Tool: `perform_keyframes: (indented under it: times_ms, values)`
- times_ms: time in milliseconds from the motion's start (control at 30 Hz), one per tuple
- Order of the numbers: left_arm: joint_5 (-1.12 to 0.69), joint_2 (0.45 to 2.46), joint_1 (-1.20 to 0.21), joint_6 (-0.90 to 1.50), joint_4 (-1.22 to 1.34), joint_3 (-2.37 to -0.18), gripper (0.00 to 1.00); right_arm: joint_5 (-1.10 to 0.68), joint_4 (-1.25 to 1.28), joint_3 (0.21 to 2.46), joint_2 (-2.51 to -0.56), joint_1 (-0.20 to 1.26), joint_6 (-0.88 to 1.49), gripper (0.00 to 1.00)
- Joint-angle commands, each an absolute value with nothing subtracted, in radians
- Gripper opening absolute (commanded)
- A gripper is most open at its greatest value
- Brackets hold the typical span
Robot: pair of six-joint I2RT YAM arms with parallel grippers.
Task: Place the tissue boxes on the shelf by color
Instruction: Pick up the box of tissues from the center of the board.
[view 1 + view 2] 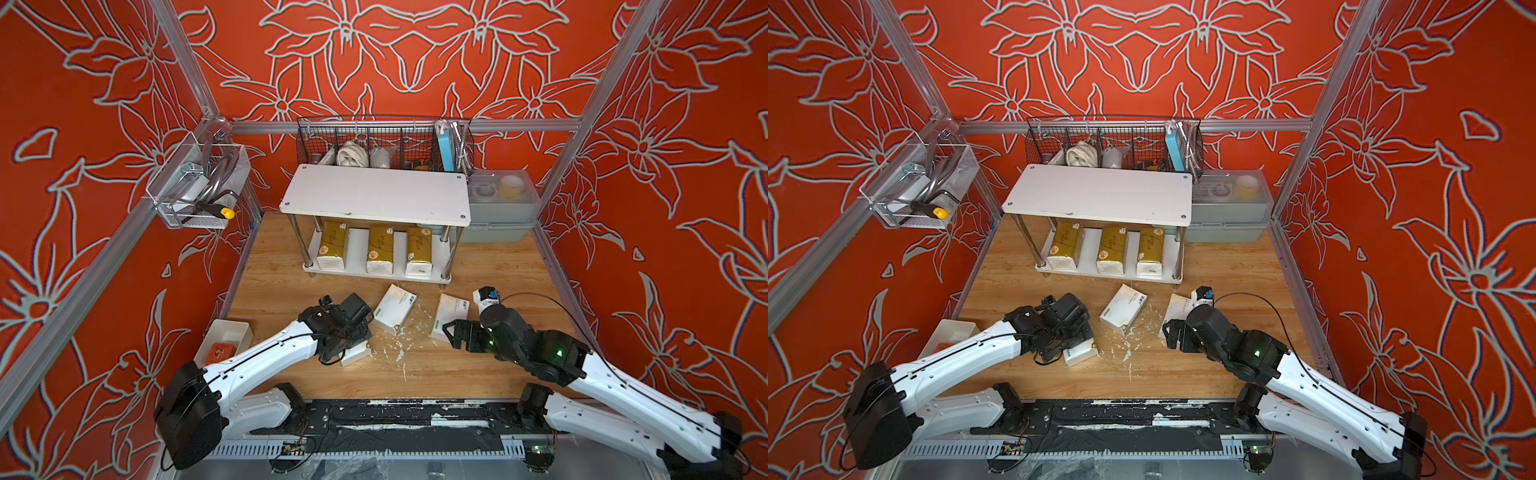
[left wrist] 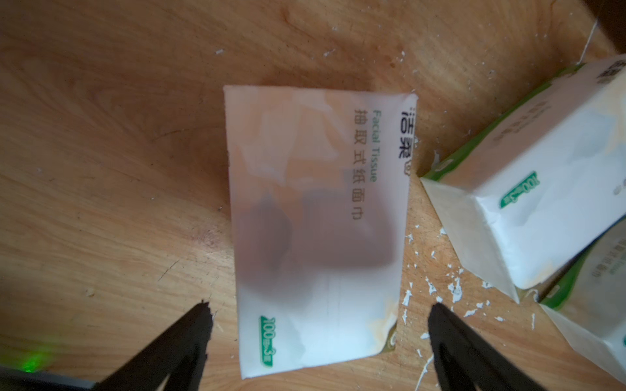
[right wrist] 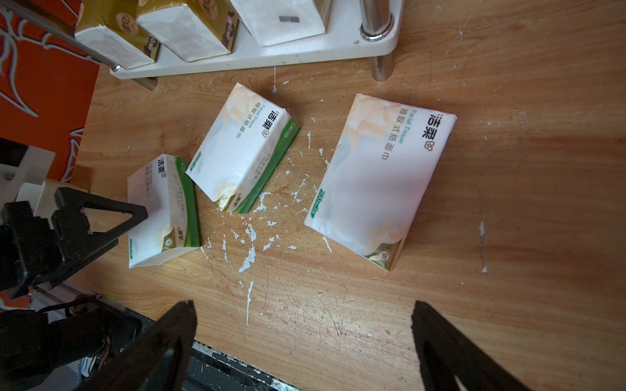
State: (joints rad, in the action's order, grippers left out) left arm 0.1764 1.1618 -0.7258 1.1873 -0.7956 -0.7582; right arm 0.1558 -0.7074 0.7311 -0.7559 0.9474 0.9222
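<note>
In both top views the shelf (image 1: 374,195) has a bare upper board. Three gold packs (image 1: 379,249) stand side by side on its lower board. Three white packs (image 1: 395,309) lie on the table (image 1: 519,270) in front, apart from the shelf.

Left wrist view: my left gripper (image 2: 320,311) is spread wide and holds nothing, with one finger (image 2: 189,338) to each side of a white pack (image 2: 318,220). I am only a little way above it. The wrap is glossy printed film over a soft brick, with rounded corners and a folded end seam. I judge it light, squashy and slick. I would pinch across its short width near the middle, firmly enough to dent the film, or it may slip or sag.

Right wrist view: my right gripper (image 3: 304,306) is also wide open and empty, over bare wood short of the nearest pack (image 3: 379,176). The wood-grain top is scuffed and strewn with white flakes (image 3: 250,237). The shelf board is smooth white on chrome legs (image 3: 376,27).
</note>
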Motion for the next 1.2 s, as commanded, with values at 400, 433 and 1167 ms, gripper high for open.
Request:
perform_keyframes:
  times_ms: [400,433,1167]
  values:
    - [0.144,1.277,-0.758,1.183,-0.684,-0.692,0.99,0.166,-0.723,0.732,-0.738,0.939,0.913,0.99]
    - [0.138,1.291,-0.758,1.172,-0.675,-0.693,0.99,0.166,-0.724,0.732,-0.738,0.939,0.913,0.99]
    - [0.133,1.353,-0.758,1.055,-0.677,-0.685,0.92,0.175,-0.746,0.744,-0.716,0.934,0.908,0.99]
